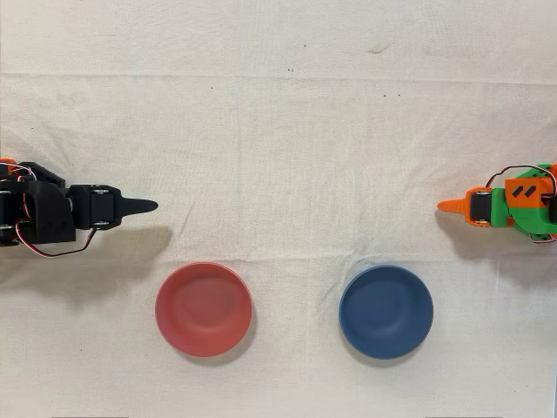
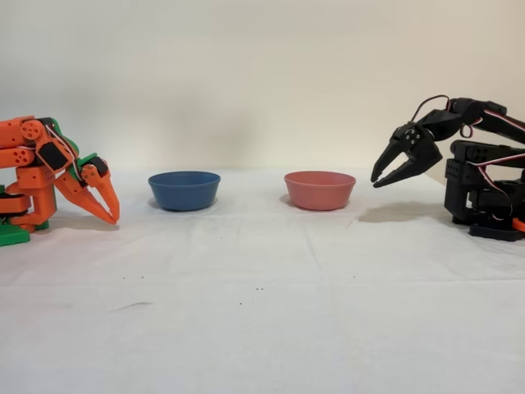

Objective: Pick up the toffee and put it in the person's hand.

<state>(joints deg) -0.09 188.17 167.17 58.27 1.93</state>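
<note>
tool [image 2: 379, 180] parted, holding nothing | bare cloth [image 1: 287, 165] between arms | bowls near edge

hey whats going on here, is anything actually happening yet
Not much yet. The black arm's gripper is pulled back at the right of the fixed view, raised off the table with its jaws slightly apart and nothing between them. A red bowl and a blue bowl sit side by side on the white cloth, apart from each other, and from above both look bare inside. The orange arm is idle at the other end.
</note>
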